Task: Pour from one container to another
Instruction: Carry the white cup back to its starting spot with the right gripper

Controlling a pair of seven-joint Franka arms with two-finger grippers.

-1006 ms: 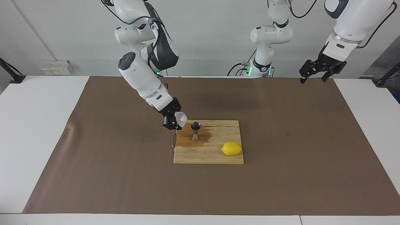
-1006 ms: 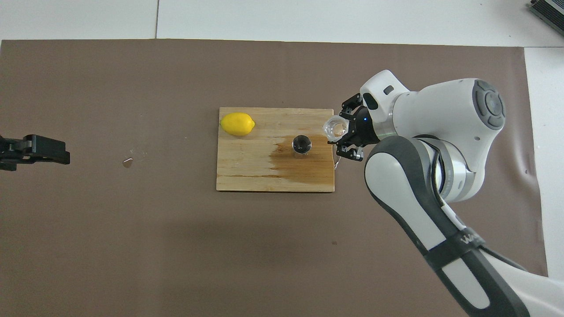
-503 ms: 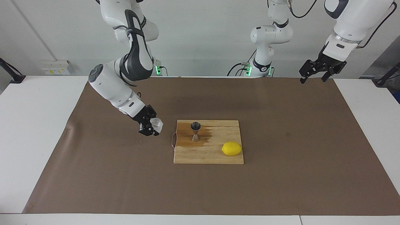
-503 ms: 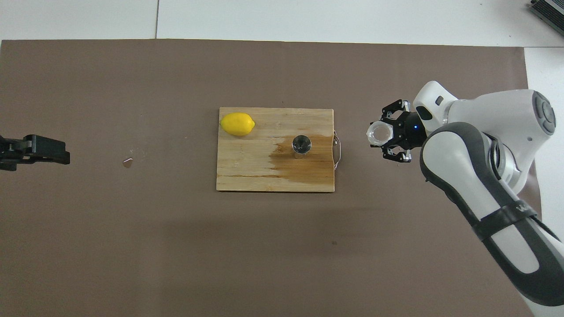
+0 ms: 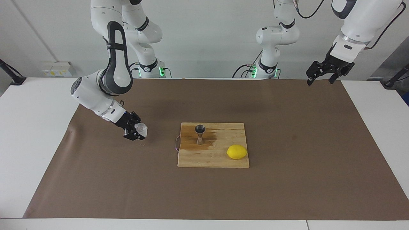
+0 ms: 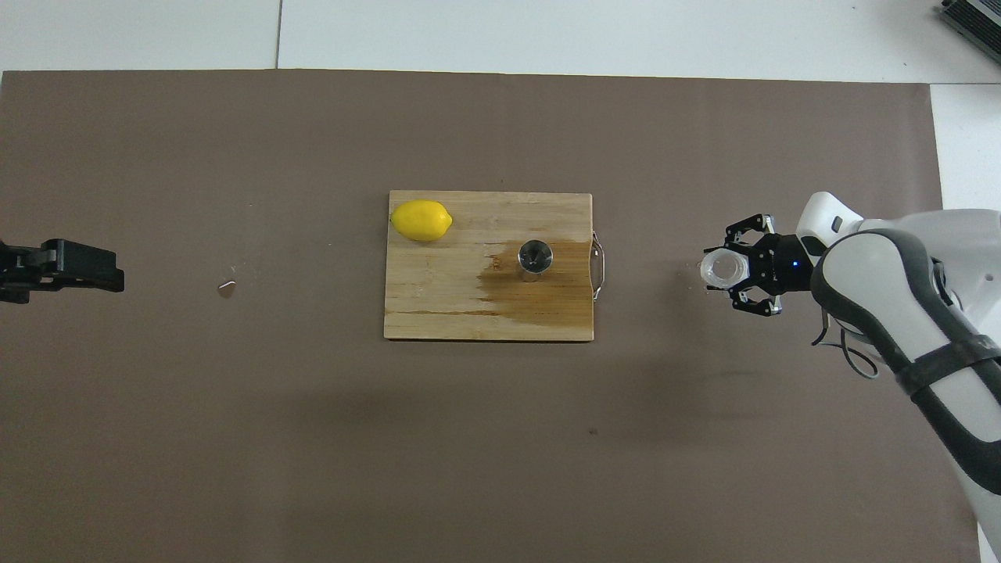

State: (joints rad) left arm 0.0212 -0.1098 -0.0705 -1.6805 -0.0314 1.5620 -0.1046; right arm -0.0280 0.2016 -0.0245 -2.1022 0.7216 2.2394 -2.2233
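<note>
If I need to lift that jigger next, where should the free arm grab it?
Probably at the narrow waist of the jigger, fingers coming in level. It stands upright on the cutting board, so the flared cones would stop it slipping. The left gripper is open, waiting.

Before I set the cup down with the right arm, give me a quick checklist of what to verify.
1. Small clear plastic cup held in the right gripper: ok.
2. Brown mat under the cup free of objects: ok.
3. Cup upright: not ok, it is tilted.
4. Steel hourglass jigger upright on the wooden cutting board: ok.
5. Board dry: not ok, wet stain around the jigger.
6. Left gripper open, waiting over the mat's edge: ok.
</note>
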